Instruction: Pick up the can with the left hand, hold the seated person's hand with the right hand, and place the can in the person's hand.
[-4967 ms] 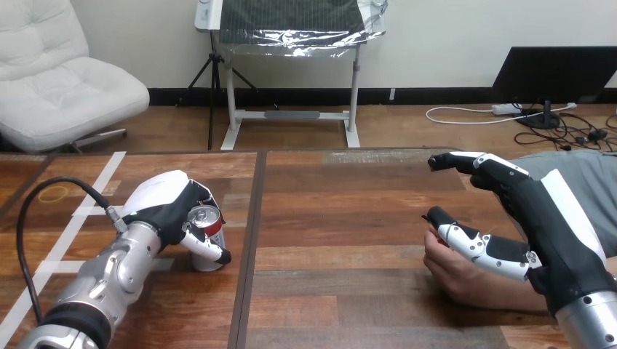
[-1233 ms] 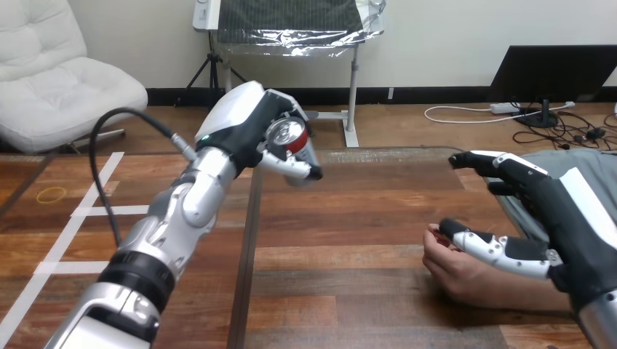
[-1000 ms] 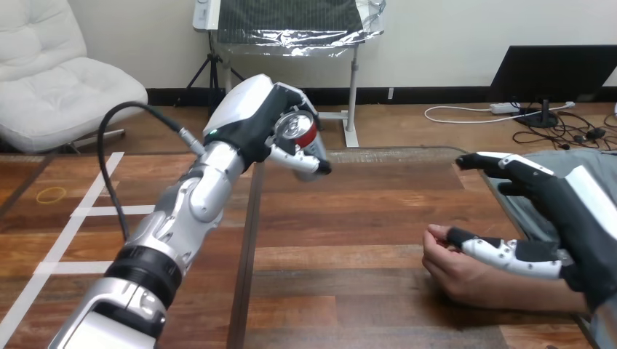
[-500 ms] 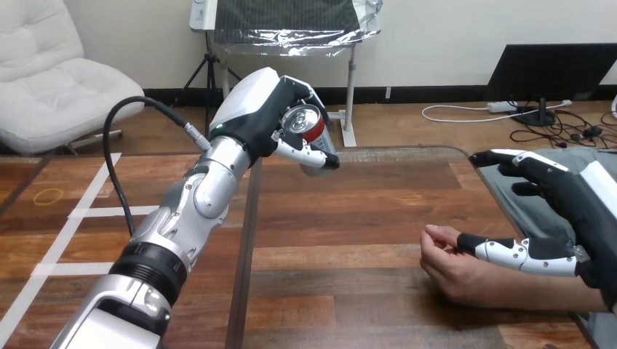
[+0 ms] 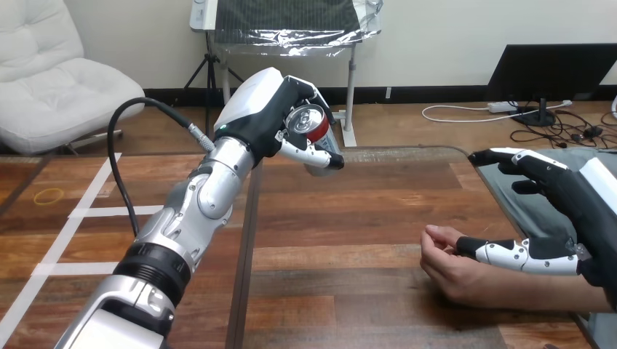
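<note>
Can (image 5: 309,125), clasped in the curled left robot hand (image 5: 265,109), should travel level toward the person's hand (image 5: 447,258); the right robot hand (image 5: 575,211) lies open-fingered over it.

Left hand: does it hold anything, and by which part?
The left hand holds the can by its side, fingers and thumb curled round it.

can (image 5: 311,128): shiny metal | left hand (image 5: 271,114): glossy white shell | table (image 5: 349,211): grained wood

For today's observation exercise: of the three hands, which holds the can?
The robot's left hand, raised, curled round the can; the right hand and the person's hand lack one.
</note>
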You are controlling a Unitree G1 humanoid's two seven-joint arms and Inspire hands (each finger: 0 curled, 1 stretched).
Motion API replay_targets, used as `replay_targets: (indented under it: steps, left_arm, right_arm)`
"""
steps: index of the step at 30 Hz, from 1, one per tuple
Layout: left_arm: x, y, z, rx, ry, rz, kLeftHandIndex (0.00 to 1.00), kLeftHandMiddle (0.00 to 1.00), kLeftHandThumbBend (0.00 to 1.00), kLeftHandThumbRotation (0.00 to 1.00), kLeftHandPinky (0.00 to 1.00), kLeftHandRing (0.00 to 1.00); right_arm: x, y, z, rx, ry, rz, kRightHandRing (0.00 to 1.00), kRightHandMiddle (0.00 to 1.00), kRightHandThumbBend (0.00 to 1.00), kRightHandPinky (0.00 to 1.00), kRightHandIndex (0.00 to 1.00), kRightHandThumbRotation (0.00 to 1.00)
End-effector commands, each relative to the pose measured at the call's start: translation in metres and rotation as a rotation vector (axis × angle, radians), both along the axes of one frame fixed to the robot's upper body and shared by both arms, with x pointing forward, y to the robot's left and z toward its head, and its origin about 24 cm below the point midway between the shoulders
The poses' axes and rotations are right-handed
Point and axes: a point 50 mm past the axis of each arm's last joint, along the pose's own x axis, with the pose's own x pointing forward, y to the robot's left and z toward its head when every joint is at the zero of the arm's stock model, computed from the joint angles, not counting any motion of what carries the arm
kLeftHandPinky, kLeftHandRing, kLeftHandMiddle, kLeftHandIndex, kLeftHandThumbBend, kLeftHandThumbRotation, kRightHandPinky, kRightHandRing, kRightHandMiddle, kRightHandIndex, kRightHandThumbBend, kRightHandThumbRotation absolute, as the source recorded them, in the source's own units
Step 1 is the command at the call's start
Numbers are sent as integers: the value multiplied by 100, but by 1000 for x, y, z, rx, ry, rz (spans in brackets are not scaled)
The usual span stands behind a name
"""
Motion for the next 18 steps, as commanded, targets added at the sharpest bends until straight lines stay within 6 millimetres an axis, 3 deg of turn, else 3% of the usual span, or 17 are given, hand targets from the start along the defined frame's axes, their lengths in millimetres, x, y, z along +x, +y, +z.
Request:
replay_targets:
  steps: [1,18]
  left_arm:
    - [11,-5,42,-58,-132,1,47,46,71,0,33,38]
    - [12,-4,40,-53,-118,8,47,47,70,0,34,39]
  right_arm:
    - [3,2,24,-48,-100,24,90,90,75,84,81,0]
    - [3,7,26,-73,-93,29,90,90,74,84,81,0]
